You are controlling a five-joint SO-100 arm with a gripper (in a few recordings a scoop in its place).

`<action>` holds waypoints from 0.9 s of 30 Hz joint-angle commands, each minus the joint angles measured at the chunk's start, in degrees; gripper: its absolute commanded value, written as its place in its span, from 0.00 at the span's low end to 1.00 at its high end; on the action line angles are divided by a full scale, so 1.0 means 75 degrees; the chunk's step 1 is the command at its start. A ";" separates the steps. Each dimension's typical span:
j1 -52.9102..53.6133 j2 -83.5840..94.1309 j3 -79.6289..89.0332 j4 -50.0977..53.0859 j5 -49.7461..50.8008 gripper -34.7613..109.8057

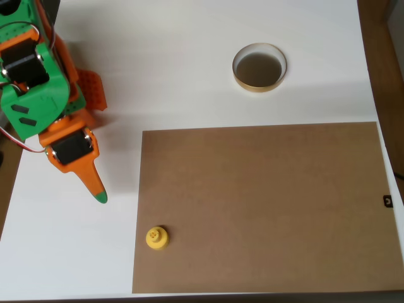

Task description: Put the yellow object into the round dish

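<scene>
The yellow object [156,237] is a small knobbed piece standing near the lower left corner of a brown board [265,208]. The round dish [259,67], tan-rimmed with a dark inside, sits on the white table above the board's upper edge and holds nothing. My green and orange gripper [101,148] is at the left of the table, well up and left of the yellow object. Its jaws are almost closed: one finger [96,189] with a green tip points down-right. Nothing is between them.
The white table [177,63] ends close below the board and at the left by my arm. A wooden surface [388,76] runs along the right side. A small black mark [388,201] sits at the board's right edge.
</scene>
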 commanded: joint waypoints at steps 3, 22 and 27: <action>0.0117 0.0199 -0.0012 -0.0023 -0.0141 0.25; 0.0223 0.0199 -0.0035 0.0047 0.0270 0.24; 0.0234 0.0199 -0.0035 0.0047 0.0281 0.24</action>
